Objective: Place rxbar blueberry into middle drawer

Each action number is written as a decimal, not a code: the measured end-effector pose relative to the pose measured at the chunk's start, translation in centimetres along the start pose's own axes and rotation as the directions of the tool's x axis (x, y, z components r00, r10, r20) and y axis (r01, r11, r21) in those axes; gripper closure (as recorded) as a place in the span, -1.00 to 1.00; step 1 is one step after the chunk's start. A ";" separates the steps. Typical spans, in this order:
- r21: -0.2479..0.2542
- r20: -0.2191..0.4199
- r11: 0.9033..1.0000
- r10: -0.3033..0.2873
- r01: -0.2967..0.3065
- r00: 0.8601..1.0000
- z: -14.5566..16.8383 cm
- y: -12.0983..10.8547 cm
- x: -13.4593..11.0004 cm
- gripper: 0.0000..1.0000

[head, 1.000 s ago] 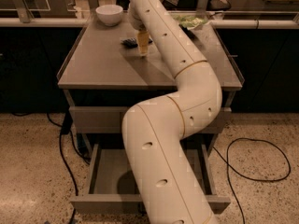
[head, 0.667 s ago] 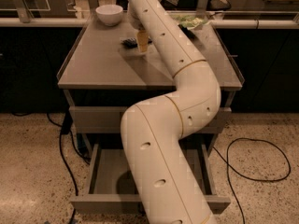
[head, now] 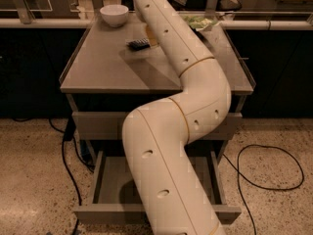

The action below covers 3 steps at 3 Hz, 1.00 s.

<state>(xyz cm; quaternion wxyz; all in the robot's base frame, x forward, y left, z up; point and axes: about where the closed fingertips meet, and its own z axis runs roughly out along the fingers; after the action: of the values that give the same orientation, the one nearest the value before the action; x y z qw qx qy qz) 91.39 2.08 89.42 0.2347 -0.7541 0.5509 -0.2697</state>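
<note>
Looking from above and behind my robot's thick white arm [head: 166,146], I see it fill the middle of the view. It bends twice as it climbs from the bottom edge, crosses the grey desk [head: 98,67] and leaves the top of the frame just right of the white bowl [head: 114,14].

The bowl sits at the far left corner of the desk. The rxbar blueberry [head: 138,44], a small dark flat bar, lies on the desk top near the bowl, in front of it and slightly to its right, with its right end meeting the arm's edge.

The tool [head: 149,35] is almost wholly hidden behind the arm. Only a pale tan sliver shows, just right of the bar and nearer than the bowl. I cannot tell whether it is apart, together or clamped on anything.

Well to the right of the bowl, past the arm at the far edge of the desk, lies something green and white [head: 200,21].

Below the bowl's side of the desk, a shut drawer front [head: 98,125] runs under the top. Beneath it an open drawer [head: 112,180] is pulled out toward me, its grey floor showing left of the arm.

Dark cables [head: 264,165] loop on the speckled floor [head: 29,180].
</note>
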 end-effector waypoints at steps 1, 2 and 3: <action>0.003 -0.033 1.000 -0.024 0.025 0.999 -0.3 -0.3 0.4 -1.00; -0.047 -0.038 0.996 -0.073 0.071 0.997 1.4 1.2 0.0 -1.00; -0.049 -0.042 0.996 -0.070 0.068 0.997 1.7 1.4 0.2 -1.00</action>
<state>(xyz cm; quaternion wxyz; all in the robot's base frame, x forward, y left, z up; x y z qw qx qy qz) 91.57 1.58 87.30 0.1949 -0.7721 0.5358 -0.2809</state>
